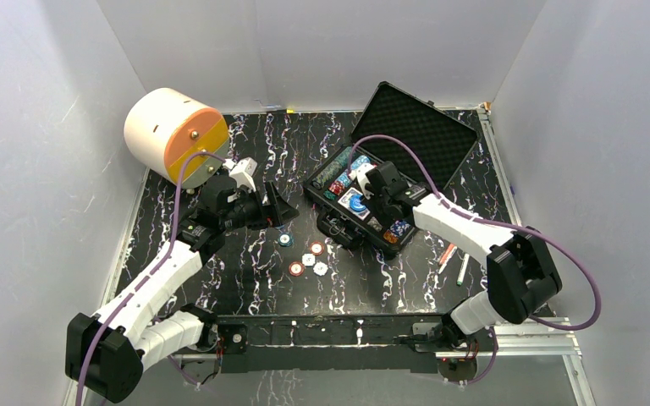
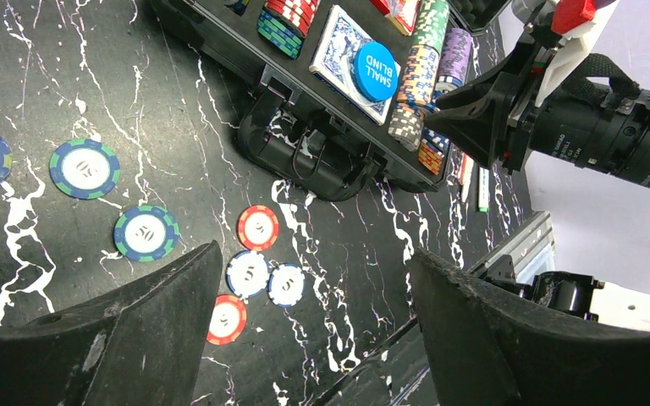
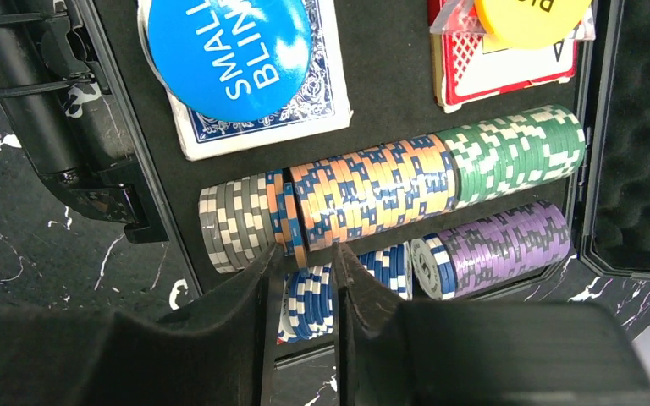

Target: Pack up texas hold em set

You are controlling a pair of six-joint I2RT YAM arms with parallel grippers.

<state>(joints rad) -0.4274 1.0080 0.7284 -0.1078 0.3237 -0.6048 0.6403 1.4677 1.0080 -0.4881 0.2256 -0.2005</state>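
Note:
The black case (image 1: 322,181) of the texas hold em set lies open at centre right, its foam lid (image 1: 415,127) tipped back. Rows of grey, orange, green, purple and blue chips (image 3: 372,186) fill its slots beside a card deck with a blue "SMALL BLIND" button (image 3: 228,51). My right gripper (image 3: 305,254) hovers over the blue chip row, jaws parted a little, several blue chips (image 3: 309,300) showing in the gap. Loose red (image 2: 258,227), white (image 2: 246,273) and blue-green chips (image 2: 145,233) lie on the table. My left gripper (image 2: 313,313) hangs wide open above them, holding nothing.
A white-and-orange round drawer unit (image 1: 173,135) stands at the back left. A red pen (image 1: 447,255) and a green pen (image 1: 462,269) lie right of the case. The case's handle (image 2: 305,161) faces the loose chips. A metal rail (image 1: 347,326) runs along the near edge.

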